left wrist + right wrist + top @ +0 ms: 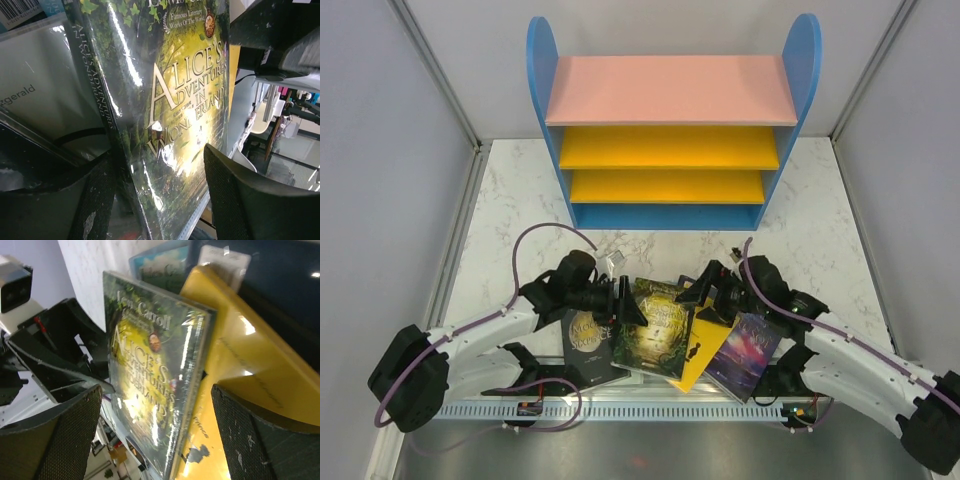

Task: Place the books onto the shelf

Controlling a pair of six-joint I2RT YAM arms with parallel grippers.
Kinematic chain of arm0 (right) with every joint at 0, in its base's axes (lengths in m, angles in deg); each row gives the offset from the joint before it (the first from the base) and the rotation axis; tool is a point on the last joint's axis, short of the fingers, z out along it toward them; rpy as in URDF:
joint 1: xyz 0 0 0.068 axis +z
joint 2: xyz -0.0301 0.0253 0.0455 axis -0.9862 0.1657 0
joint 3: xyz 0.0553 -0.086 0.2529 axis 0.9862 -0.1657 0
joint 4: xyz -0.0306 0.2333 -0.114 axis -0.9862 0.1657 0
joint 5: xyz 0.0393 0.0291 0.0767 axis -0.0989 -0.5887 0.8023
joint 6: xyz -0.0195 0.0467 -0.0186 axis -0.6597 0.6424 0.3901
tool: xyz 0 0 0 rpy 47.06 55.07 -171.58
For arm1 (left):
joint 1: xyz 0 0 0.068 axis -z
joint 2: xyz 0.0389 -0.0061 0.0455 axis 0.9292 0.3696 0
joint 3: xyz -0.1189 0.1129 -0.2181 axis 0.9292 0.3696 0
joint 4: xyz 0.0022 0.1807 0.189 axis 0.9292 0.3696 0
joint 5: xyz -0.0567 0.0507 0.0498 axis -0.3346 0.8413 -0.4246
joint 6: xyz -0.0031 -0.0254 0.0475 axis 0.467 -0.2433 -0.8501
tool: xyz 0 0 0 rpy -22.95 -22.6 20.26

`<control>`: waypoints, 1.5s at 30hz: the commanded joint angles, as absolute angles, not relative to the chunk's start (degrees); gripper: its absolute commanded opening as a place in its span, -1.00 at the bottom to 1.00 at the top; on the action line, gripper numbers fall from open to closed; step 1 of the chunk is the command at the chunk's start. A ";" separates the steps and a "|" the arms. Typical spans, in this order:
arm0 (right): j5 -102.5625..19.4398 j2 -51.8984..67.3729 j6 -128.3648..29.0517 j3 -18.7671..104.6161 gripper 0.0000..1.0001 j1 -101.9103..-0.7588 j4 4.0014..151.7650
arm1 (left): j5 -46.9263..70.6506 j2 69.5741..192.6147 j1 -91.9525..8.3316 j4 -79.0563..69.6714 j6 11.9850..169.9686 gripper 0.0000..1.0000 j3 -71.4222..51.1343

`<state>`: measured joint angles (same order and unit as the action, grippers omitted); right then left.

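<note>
Several books lie overlapped at the table's near edge: a black one [588, 345], the green-gold Alice book [665, 340], a yellow one [698, 362] and a blue-purple galaxy one [748, 352]. The shelf [670, 150] stands at the back with nothing on its boards. My left gripper [628, 310] straddles the Alice book [175, 100] at its spine side. Its jaws are open and a gap shows on the cover side [155, 200]. My right gripper [695, 300] is open around the other edge of the Alice book [145, 375] and the yellow book [240, 355] under it [155, 435].
A pale-covered book [40, 100] lies against the Alice book's spine in the left wrist view. Grey walls [380, 150] close in both sides of the marble table [510, 200]. A metal rail [650, 408] runs along the near edge just below the books.
</note>
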<state>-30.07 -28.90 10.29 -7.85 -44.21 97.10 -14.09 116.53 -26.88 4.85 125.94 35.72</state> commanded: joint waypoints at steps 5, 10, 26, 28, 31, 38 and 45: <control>-40.05 -14.82 17.97 -8.81 0.86 -27.93 87.23 | -14.86 116.16 -27.00 2.25 129.05 0.06 36.54; -41.03 -9.63 17.80 -7.14 0.85 -24.21 84.76 | -14.86 114.14 -28.93 3.65 129.76 -0.73 36.10; -44.10 -22.18 23.33 -11.78 0.89 -24.12 70.62 | -20.47 104.47 -37.55 -0.81 135.20 -0.95 39.61; -44.98 -25.77 24.12 -12.40 0.93 -24.21 69.91 | -21.53 104.64 -38.60 -2.32 138.00 -0.95 40.14; -45.68 -30.34 25.70 -14.25 0.96 -24.12 69.47 | -22.94 104.91 -40.62 -7.76 141.78 -0.95 40.40; -47.27 -38.36 31.07 -21.28 0.96 -24.12 67.18 | -24.79 110.60 -43.08 -24.29 152.51 -0.95 41.29; -47.09 -34.50 29.93 -19.35 0.94 -24.04 67.88 | -24.79 113.43 -43.09 -32.73 157.62 -0.95 40.75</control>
<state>-46.18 -35.85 29.26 -21.14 -24.37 70.28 -22.22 113.62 -42.86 -20.83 151.69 41.93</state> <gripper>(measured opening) 0.973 0.152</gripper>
